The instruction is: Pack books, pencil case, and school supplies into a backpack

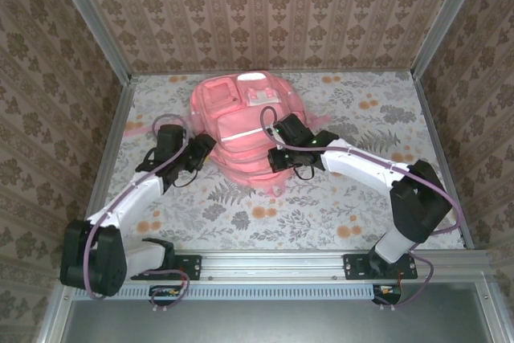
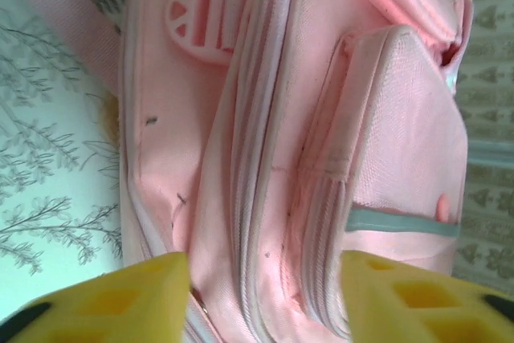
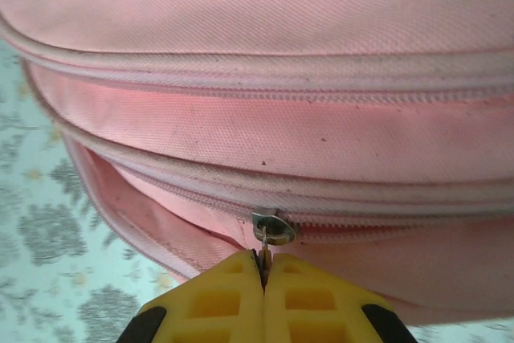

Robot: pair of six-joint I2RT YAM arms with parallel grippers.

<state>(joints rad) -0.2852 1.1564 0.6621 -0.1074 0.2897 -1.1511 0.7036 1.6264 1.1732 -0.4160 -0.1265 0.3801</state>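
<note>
My right gripper (image 3: 263,267) pinches the zip pull (image 3: 273,228) at six o'clock of its view; my left gripper (image 2: 265,295) stands moderately wide at the backpack's (image 1: 241,118) eight o'clock.

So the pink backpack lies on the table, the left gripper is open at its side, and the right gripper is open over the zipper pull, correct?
Not quite. The right gripper is shut, pinching the zipper pull between its fingertips, as the right wrist view shows. The rest holds: the backpack lies on the table and the left gripper is open at its side.
</note>
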